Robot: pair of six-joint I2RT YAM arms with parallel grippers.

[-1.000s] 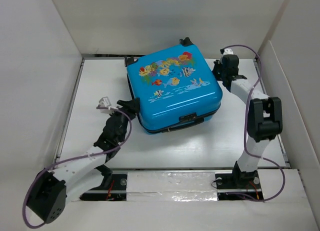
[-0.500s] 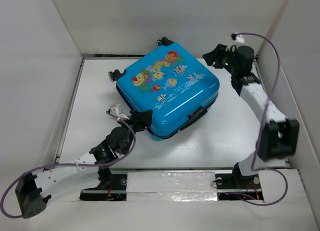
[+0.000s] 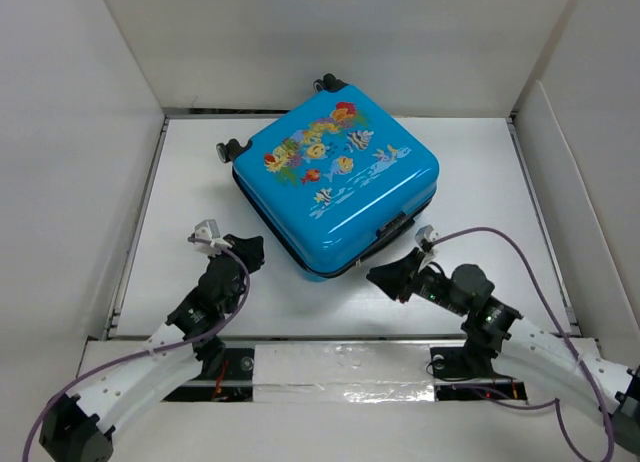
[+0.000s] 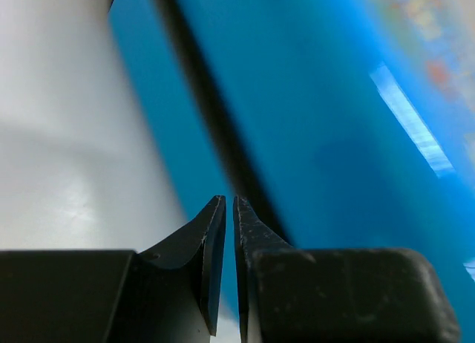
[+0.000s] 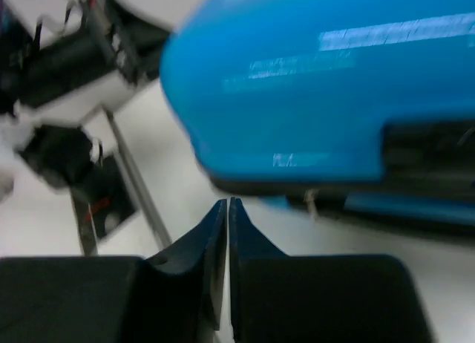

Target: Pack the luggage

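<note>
The luggage (image 3: 335, 187) is a bright blue hard-shell suitcase with a fish print. It lies flat and closed in the middle of the table, turned at an angle. My left gripper (image 3: 251, 248) is shut and empty, a little off the suitcase's near left side. In the left wrist view the blue shell (image 4: 334, 120) and its dark seam (image 4: 200, 113) fill the frame beyond the left gripper (image 4: 228, 200). My right gripper (image 3: 379, 276) is shut and empty, low by the near front corner. The right wrist view shows the shell (image 5: 319, 83) just above the right gripper (image 5: 227, 202).
White walls (image 3: 80, 132) box the table in on three sides. A metal rail and taped strip (image 3: 340, 362) run along the near edge between the arm bases. Two suitcase wheels (image 3: 326, 82) stick out at the far side. The left arm's base (image 5: 67, 150) shows in the right wrist view.
The right arm has swung from the far right of the suitcase down to its near front corner. The left arm has drawn back from the shell and its jaws have closed. The suitcase turned earlier, now rests.
</note>
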